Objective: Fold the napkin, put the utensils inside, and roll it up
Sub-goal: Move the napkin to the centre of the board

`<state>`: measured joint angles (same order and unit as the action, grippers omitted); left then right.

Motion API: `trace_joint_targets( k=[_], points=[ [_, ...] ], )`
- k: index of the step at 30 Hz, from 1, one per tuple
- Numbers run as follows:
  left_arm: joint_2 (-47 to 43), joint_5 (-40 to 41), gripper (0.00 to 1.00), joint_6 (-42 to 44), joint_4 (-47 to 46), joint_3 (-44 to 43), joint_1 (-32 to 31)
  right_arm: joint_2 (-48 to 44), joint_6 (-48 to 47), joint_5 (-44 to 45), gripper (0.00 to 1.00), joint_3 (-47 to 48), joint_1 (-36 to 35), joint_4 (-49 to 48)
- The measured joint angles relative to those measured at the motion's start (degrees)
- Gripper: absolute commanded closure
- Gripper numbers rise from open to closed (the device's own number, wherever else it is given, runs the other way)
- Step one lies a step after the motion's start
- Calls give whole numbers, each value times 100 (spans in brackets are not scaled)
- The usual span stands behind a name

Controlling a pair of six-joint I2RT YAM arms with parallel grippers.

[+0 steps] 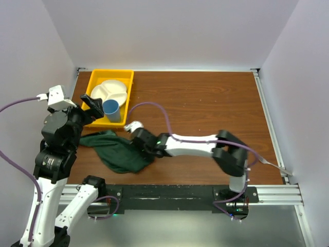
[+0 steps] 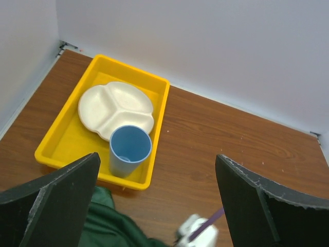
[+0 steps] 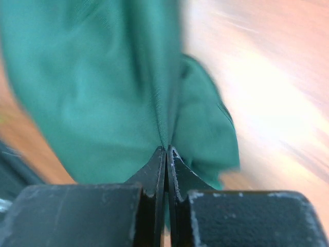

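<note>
Right gripper has its jaws clamped on a fold of the dark green napkin, which lies crumpled at the tabletop's 8 o'clock, long axis running 10 to 4. Left gripper, jaws apart, hovers at its 11 o'clock.

In tray, plate and cup; napkin nearer.

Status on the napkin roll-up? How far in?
Done: nothing yet. The napkin lies crumpled and unfolded on the table. In hand: the right gripper is shut on a pinch of its cloth; the left gripper is open, holding nothing. Left: the fold, loading the utensils (one visible, at the table's right edge), then the roll.
</note>
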<state>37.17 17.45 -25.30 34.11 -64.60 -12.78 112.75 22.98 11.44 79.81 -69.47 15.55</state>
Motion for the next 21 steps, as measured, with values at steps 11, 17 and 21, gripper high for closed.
trace_joint_targets(
  k=[11,17,21],
  points=[
    [1364,-1860,20,28,-470,920,-306,-3075,-205,981,2,-1858,2260,918],
    [1882,-1683,17,-131,-514,1950,-1432,-2909,-170,1134,2,-1788,2990,1414],
    [2013,-1268,18,-162,-645,2105,-1703,-2321,-264,802,5,-1419,2885,1486]
  ],
)
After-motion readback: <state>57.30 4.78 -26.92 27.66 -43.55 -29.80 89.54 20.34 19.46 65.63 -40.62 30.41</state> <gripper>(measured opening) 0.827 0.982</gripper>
